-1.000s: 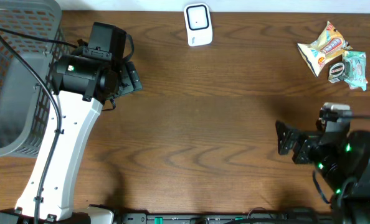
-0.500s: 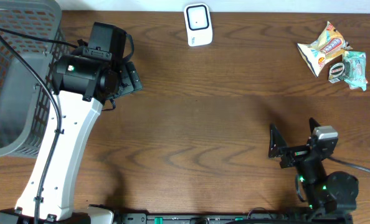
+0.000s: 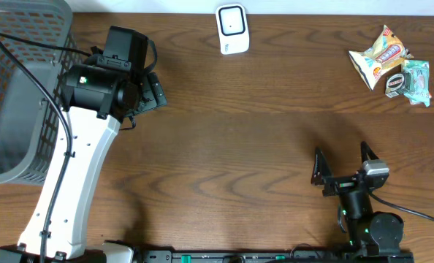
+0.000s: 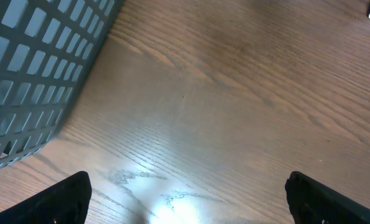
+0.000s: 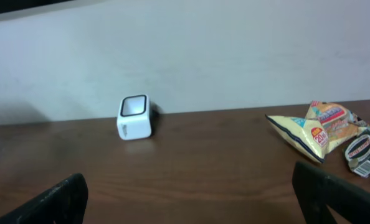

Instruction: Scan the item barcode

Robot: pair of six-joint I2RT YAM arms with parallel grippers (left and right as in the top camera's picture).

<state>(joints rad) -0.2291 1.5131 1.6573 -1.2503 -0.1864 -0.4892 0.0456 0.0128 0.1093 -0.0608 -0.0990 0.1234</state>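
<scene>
Presently we list: left gripper [image 3: 153, 93], jaws spread wide, holding nothing, over the wood just beside the grey basket [image 3: 12, 95]. Right gripper [image 3: 341, 159], jaws likewise wide apart and empty, at the near right of the table [image 3: 224, 161]. White scanner [image 3: 232, 29], standing at the far edge, near the middle. Yellow snack packet [image 3: 378, 57] and green packet [image 3: 413, 80], touching one another at the far right, well apart from both grippers.

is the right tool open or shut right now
Open: the right tool shows its two fingers spread wide apart from overhead, with only bare table between them.
</scene>
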